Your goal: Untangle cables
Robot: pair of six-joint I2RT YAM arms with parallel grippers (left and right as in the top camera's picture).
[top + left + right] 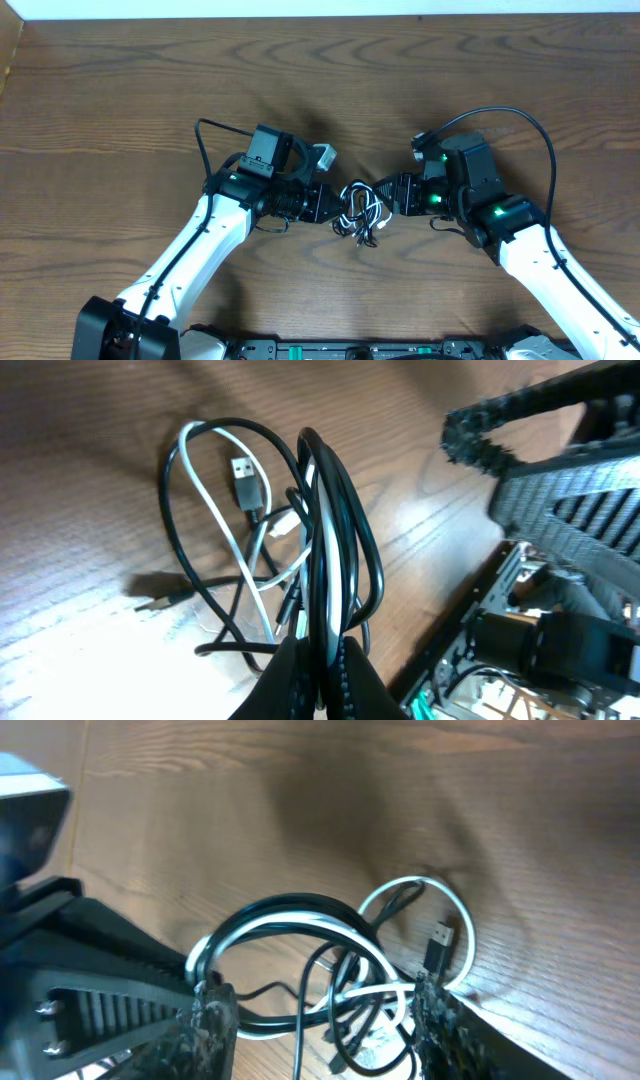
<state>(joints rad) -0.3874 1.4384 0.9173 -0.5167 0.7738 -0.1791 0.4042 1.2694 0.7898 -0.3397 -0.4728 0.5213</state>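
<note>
The cables [360,214] are a small tangle of black cords and one white cord at the table's middle, between the two grippers. My left gripper [338,207] is shut on several looped strands, black and white, at the tangle's left side; in the left wrist view the loops [330,530] rise from its pinched fingertips [322,648]. A black USB plug [245,480] hangs from the tangle above the wood. My right gripper [384,196] is open at the tangle's right side. In the right wrist view the cables [300,920] lie between its spread fingers [320,1015], and the USB plug [437,945] sits by the right finger.
The wooden table [120,100] stretches around the arms. Thicker black arm cables [205,140] [540,140] arc over the left arm and the right arm. The right gripper's fingers [480,435] show at the top right of the left wrist view.
</note>
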